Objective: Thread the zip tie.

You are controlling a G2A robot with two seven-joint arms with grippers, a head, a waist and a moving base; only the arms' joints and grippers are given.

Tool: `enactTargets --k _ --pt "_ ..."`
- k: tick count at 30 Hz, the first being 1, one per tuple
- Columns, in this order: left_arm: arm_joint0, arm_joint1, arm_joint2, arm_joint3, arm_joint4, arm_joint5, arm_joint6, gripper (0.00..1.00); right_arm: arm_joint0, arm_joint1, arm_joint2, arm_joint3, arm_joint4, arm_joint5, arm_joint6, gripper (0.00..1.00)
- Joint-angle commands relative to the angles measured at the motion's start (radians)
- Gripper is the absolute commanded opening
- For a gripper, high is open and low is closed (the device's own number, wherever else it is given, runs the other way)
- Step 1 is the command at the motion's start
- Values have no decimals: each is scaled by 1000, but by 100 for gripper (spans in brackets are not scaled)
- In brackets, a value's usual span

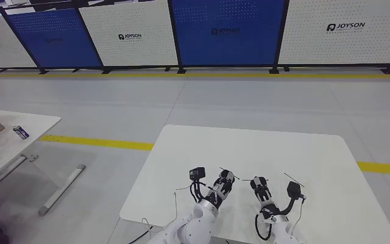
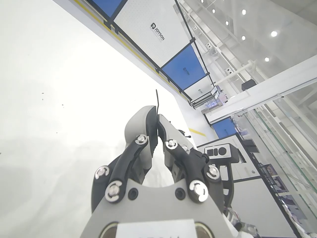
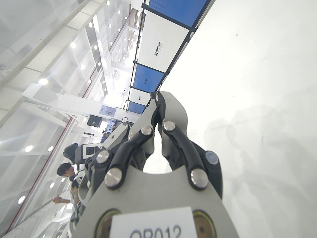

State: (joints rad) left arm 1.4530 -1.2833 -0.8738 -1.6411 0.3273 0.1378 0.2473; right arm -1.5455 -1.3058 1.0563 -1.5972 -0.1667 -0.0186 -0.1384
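White table (image 1: 244, 146): left gripper (image 2: 156, 115) pinches the zip tie (image 2: 157, 99), its end aimed across at a second zip tie, pinched in the nearby right gripper (image 3: 157, 101).

Bright ceiling spotlights (image 2: 273, 33), washed-out white table (image 3: 260, 63), faint shadows, curved edges.

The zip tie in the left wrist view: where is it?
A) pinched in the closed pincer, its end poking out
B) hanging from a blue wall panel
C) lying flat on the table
A: the thin black zip tie sticks out from between the closed tips of the left pincer.
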Motion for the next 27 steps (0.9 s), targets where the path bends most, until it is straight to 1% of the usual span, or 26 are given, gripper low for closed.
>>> enactTargets --k 1,4,6,16,20,27 --pt "-4 -1 4 6 18 0 -9 0 0 0 0 0 0 0 0 0" --pt "-3 1 6 11 61 -9 -21 0 0 0 0 0 0 0 0 0" --pt "4 2 4 7 75 -18 -22 0 0 0 0 0 0 0 0 0" --pt "6 2 2 5 74 -21 -22 0 -1 -3 2 3 1 -10 13 0" --pt "6 2 2 5 74 -21 -22 0 9 -5 1 12 21 -16 57 0" --pt "6 2 2 5 74 -21 -22 0 9 -5 1 12 21 -16 57 0"
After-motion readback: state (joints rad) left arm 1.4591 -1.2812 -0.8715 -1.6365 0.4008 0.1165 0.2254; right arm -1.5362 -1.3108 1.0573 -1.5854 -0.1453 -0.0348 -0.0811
